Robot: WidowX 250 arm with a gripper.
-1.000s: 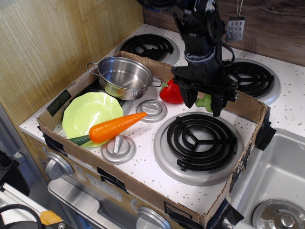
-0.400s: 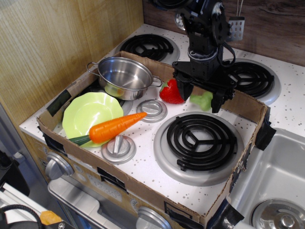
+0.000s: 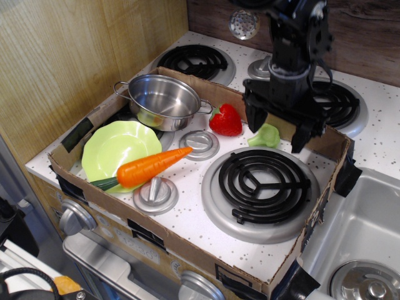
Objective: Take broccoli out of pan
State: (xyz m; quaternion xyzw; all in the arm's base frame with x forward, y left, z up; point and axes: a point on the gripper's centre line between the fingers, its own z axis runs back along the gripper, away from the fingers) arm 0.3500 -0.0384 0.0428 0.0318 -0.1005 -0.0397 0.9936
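Observation:
The broccoli (image 3: 266, 135), a small pale green lump, lies on the white stovetop between the red strawberry (image 3: 226, 120) and the box's far wall, outside the pan. The pan (image 3: 164, 100), a shiny steel pot with two loop handles, stands at the back left of the box; I see no food inside it. My gripper (image 3: 278, 129) hangs just above and to the right of the broccoli. Its jaws are spread wide and hold nothing.
A low cardboard wall (image 3: 187, 253) rings the stove area. A lime-green plate (image 3: 115, 145) with an orange carrot (image 3: 150, 166) lies front left. There is a black coil burner (image 3: 265, 184) in front of the gripper, two silver knobs (image 3: 200, 143), and a sink (image 3: 365, 237) at right.
The gripper has moved slightly right, off the broccoli. The broccoli stays on the stovetop beside the strawberry, no longer between the fingers.

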